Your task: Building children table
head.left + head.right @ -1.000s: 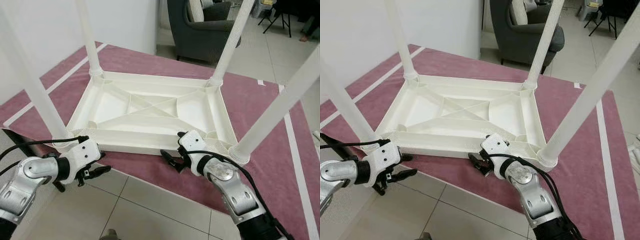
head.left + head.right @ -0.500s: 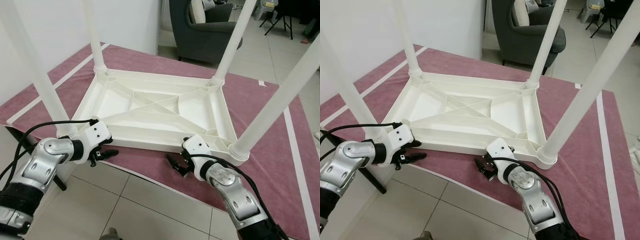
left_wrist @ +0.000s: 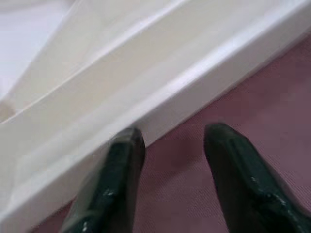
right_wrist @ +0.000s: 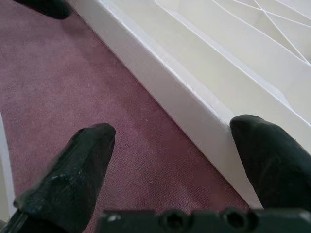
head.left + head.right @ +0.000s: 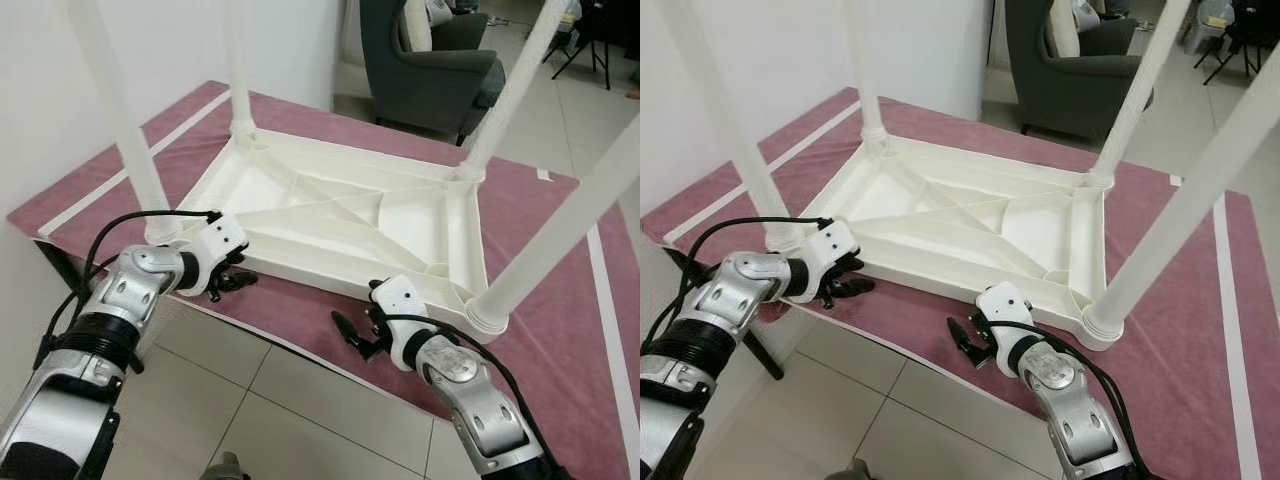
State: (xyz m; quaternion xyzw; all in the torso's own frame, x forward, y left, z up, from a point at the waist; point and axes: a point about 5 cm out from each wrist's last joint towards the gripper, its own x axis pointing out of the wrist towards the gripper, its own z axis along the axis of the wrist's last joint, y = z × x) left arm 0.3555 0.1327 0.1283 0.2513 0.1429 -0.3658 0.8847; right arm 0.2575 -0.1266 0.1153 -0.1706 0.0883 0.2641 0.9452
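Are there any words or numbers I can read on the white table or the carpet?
None: no words, numbers or signs can be read.
The upside-down table is plain white plastic with ribs, no label.
The carpet is plain pink with white stripes, no writing.
The left gripper and right gripper carry no readable marks.

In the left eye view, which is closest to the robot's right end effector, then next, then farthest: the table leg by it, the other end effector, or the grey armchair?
From the right end effector:
1. Table leg, just to its right, at the near corner.
2. Left end effector, to its left along the same table edge.
3. Grey armchair, far back across the room.
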